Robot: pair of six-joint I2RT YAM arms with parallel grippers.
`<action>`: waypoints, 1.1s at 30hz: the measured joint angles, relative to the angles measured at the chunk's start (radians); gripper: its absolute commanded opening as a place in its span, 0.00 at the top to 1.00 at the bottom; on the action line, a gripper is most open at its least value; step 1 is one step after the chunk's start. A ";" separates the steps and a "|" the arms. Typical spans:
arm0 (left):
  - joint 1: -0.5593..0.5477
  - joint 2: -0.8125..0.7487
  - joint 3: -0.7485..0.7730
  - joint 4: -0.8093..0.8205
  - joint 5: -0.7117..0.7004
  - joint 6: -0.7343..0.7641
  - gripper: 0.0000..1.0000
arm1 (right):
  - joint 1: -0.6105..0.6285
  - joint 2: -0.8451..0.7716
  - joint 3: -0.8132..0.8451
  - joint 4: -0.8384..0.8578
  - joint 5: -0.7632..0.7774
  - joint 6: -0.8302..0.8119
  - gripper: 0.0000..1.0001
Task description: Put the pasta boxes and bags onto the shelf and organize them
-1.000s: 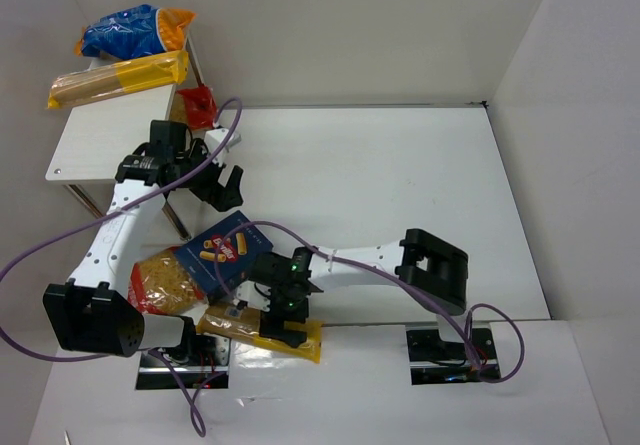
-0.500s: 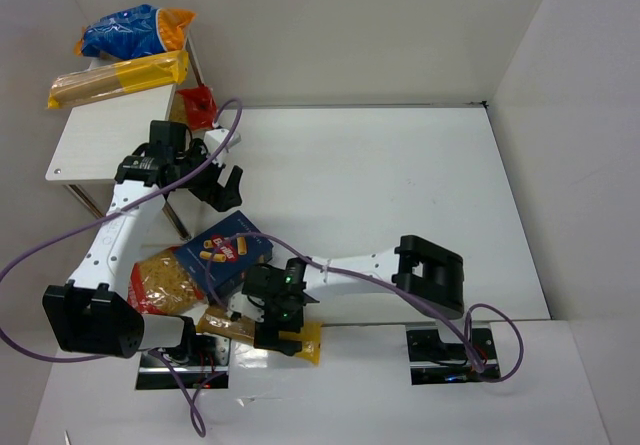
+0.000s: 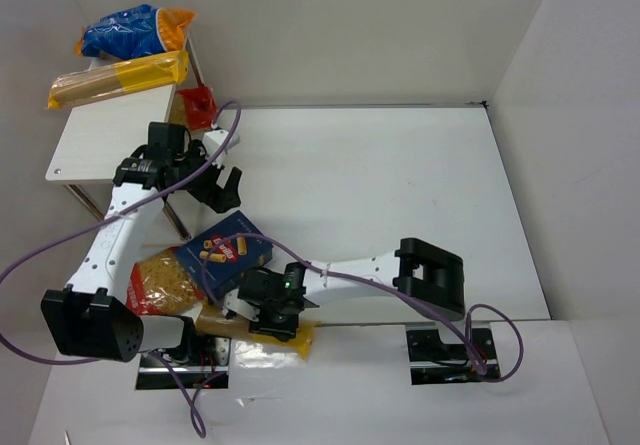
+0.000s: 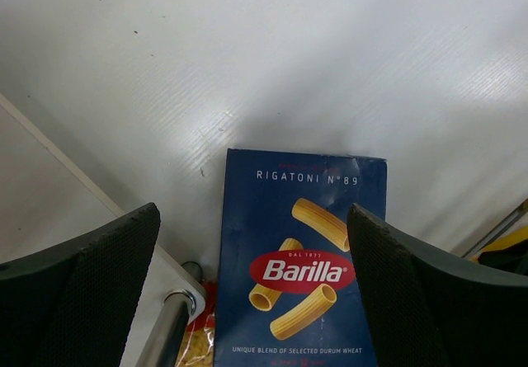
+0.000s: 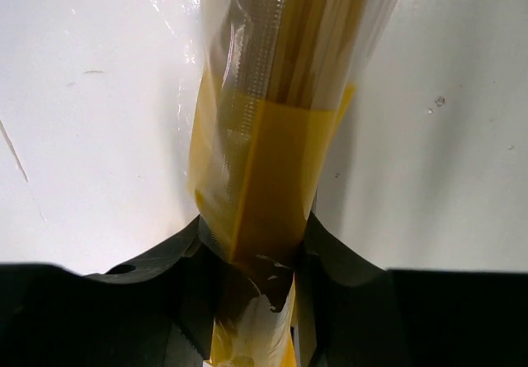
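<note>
Presently the right pincer (image 3: 265, 315) is clamped on the yellow end of a spaghetti bag (image 5: 276, 119), with both fingers (image 5: 169, 268) pressed against the plastic. The bag lies flat on the white floor (image 3: 400, 195) at about seven o'clock of the enclosure, near the arm bases. Just beside it, at its eleven o'clock side, a dark blue box (image 3: 225, 253) lies face up, its label reading Barilla Rigatoni. A bag of short pasta (image 3: 160, 283) lies against the box at nine o'clock.

The left pincer (image 3: 218, 177) hangs above the floor at twelve o'clock from the box, jaws wide apart and holding nothing. Its wrist view looks down at a slant on the box.

At ten o'clock stands the shelf (image 3: 95, 140). Its white top board carries a second spaghetti bag (image 3: 120, 77) and, beyond that, a blue-orange bag (image 3: 135, 30). A red-ended bag (image 3: 197, 105) sits just off the board's three o'clock edge; whether it rests on a lower tier cannot be told.
</note>
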 measured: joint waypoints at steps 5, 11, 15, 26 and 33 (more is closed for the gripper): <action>0.000 -0.027 -0.005 -0.013 0.000 0.000 0.00 | -0.042 -0.042 -0.061 0.046 -0.034 -0.040 1.00; 0.000 -0.048 -0.005 -0.021 0.002 0.003 0.00 | -0.244 -0.126 -0.177 -0.001 -0.043 -0.150 1.00; 0.000 -0.057 -0.020 -0.022 0.009 0.005 0.00 | -0.381 -0.195 -0.220 -0.071 0.013 -0.201 1.00; 0.000 -0.096 -0.052 -0.040 0.019 0.008 0.00 | -0.585 -0.317 -0.226 -0.153 0.211 -0.257 1.00; 0.000 -0.109 -0.068 -0.049 0.019 0.010 0.00 | -0.677 -0.367 -0.161 -0.204 0.275 -0.322 1.00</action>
